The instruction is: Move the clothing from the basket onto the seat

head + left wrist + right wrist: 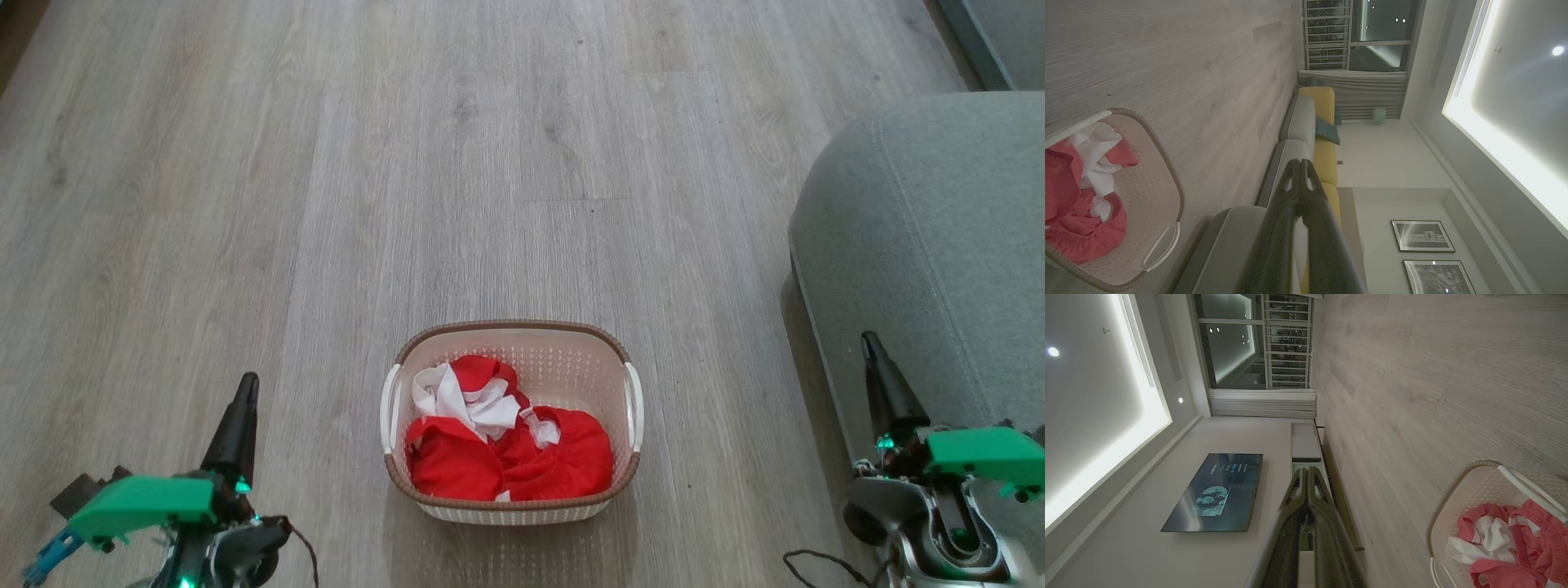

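Observation:
The cream basket [604, 359] with a brown rim stands on the wooden floor at the lower middle of the head view. Red clothing [506, 453] with white cloth parts lies inside it. The basket [1155, 196] and the clothing [1073, 196] also sit at the left of the left wrist view, and the basket [1470, 486] and clothing [1515, 539] at the lower right of the right wrist view. The grey seat [931, 245] fills the right side. My left gripper [245, 388] is shut and empty, left of the basket. My right gripper [869, 343] is shut and empty, in front of the seat.
Bare wooden floor [457, 163] stretches ahead and to the left. The left wrist view holds a grey and yellow sofa [1306, 122] along a wall. A wall-mounted screen [1216, 494] and a low cabinet [1304, 445] appear in the right wrist view.

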Motion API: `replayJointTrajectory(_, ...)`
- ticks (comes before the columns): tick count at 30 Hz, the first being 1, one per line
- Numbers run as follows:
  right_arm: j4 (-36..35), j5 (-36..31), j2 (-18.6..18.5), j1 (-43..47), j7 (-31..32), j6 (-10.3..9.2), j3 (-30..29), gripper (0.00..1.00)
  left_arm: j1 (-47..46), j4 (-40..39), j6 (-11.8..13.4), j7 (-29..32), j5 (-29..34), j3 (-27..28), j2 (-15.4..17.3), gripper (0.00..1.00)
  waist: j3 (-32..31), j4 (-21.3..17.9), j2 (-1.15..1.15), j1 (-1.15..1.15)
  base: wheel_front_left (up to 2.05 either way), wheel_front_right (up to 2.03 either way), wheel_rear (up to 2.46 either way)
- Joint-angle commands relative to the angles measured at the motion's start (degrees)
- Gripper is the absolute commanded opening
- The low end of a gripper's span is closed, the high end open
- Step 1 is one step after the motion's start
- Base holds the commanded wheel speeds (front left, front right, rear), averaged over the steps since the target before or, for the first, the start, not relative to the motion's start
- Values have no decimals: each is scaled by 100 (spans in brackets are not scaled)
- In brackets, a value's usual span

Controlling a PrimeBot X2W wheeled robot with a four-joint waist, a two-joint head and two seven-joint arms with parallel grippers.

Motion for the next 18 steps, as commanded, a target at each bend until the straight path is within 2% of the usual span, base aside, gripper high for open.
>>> replayJointTrajectory(1,-223,36,-8,-103,31,-1,103,0,-284,-196,-53,41,-33,196,45,0,0,0,0,0,0,0,0)
replayJointTrajectory(18,-223,36,-8,-103,31,-1,103,0,-284,-196,-53,41,-33,196,45,0,0,0,0,0,0,0,0)
